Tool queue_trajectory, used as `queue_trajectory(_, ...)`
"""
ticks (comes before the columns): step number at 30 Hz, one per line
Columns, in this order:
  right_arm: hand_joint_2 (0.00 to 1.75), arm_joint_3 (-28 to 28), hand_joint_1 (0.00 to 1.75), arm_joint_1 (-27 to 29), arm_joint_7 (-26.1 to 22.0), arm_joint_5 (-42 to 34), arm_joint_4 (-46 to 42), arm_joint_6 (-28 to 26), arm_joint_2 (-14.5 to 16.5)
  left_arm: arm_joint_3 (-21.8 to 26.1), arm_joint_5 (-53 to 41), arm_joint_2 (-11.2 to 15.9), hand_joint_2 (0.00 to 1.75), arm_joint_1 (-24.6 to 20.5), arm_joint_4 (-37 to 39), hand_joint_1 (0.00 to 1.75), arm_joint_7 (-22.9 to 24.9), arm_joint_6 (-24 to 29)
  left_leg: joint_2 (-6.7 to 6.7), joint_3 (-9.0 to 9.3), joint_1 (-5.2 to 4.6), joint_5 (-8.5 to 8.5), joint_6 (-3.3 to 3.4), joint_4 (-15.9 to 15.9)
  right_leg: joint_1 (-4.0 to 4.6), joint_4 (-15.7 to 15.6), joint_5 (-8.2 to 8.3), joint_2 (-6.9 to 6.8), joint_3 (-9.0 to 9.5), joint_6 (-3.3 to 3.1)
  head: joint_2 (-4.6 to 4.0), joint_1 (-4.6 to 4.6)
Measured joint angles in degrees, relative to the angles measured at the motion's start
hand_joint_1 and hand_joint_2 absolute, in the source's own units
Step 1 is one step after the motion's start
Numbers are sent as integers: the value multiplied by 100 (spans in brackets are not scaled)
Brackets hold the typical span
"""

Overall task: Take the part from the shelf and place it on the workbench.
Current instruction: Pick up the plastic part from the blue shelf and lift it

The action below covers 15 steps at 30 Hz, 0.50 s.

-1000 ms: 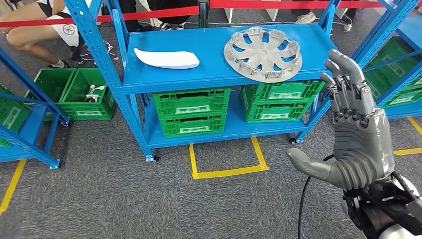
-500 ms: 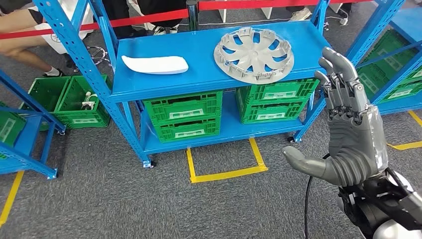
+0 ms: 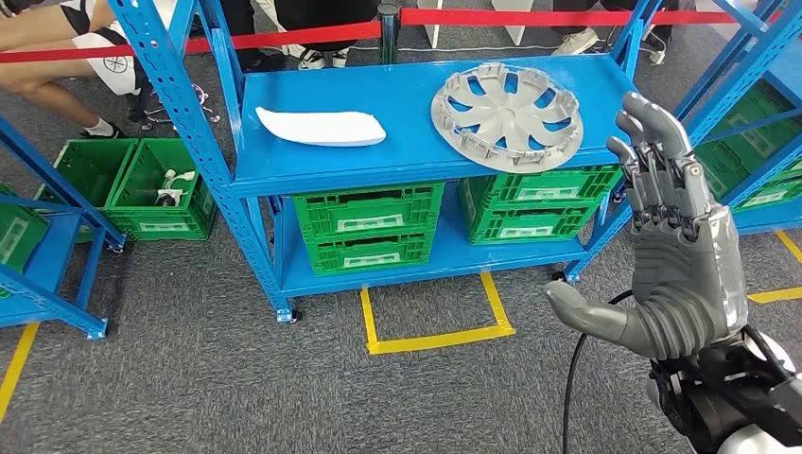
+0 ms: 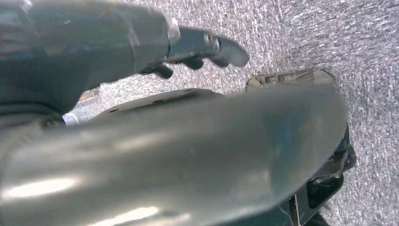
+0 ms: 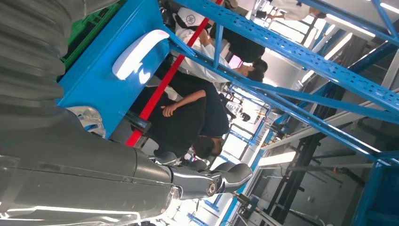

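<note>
A blue steel shelf rack (image 3: 416, 161) with perforated uprights stands on grey, coarse-weave carpet (image 3: 189, 359), and everything here is placed by it. Left of the rack two open green plastic crates (image 3: 123, 189) with ribbed walls sit on the floor, one holding a small white item. On the rack's top deck, toward its left side, lies a white part (image 3: 322, 126) — smooth, flat and elongated, tapering to a point at one end; in the right wrist view it shows as a pale rounded sliver (image 5: 136, 54) on the same blue deck. To its right on that deck lies a silver-grey hubcap (image 3: 506, 113), round, with curved spokes and a notched rim. Below the deck, on the lower shelf, are two stacks of green latticed crates (image 3: 369, 227) with white labels. On the carpet in front of the rack a yellow tape outline (image 3: 435, 312) forms an open square. Right of the rack's front corner the right hand (image 3: 671, 246) is raised — grey ribbed palm, dark fingers (image 3: 653, 161) straight and close together, thumb spread wide, holding and touching nothing. In the left wrist view the left hand (image 4: 202, 49) hangs over carpet, its fingers curled with nothing visible in them.
</note>
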Motion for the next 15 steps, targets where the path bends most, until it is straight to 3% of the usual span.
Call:
queue_trajectory(4, 175, 1, 0, 2, 0, 0, 0, -1, 0, 0, 0, 1, 0, 3, 0, 0, 1, 1, 1, 12, -5, -11, 2, 0, 2, 79, 12, 0, -70, -5, 0, 8)
queue_trajectory(6, 175, 2, 0, 6, 0, 0, 0, -1, 0, 0, 0, 2, 0, 5, 1, 0, 1, 1, -1, 82, -24, -63, 6, 0, 14, -10, 259, 0, -133, -40, 0, 42)
queue_trajectory(8, 175, 1, 0, 9, -3, 3, -5, -2, -9, 1, -2, -4, 0, -8, 1, 0, -8, 0, -5, 217, -49, -188, -53, -23, 82, -817, 741, -7, 126, -184, 0, 87)
queue_trajectory(10, 175, -2, 0, 19, -8, 7, -21, -5, -19, 2, -7, -12, 0, -24, 0, 0, -15, -1, -8, 306, -60, -317, -158, -10, 110, -1542, 989, -18, 452, -310, 0, 106)
queue_trajectory(12, 175, -3, 0, 28, -12, 7, -33, -6, -19, 2, -12, -12, 0, -28, 0, 0, -16, 0, -26, 132, -47, -506, -228, 372, 78, -1639, 968, -31, 574, -344, 0, 68)
queue_trajectory(14, 175, -1, 0, 43, -13, 7, -33, -5, -14, 2, -13, -7, 0, -21, 0, 0, -17, -1, -42, -321, -18, -755, -270, 1109, 75, -1661, 908, -40, 664, -362, 0, 1)
queue_trajectory(15, 175, -1, 0, 55, -13, 7, -33, -5, -10, 2, -13, -4, 0, -13, 1, 0, -16, -1, -43, -540, -5, -795, -286, 1394, 74, -1660, 870, -40, 706, -358, 0, -29)
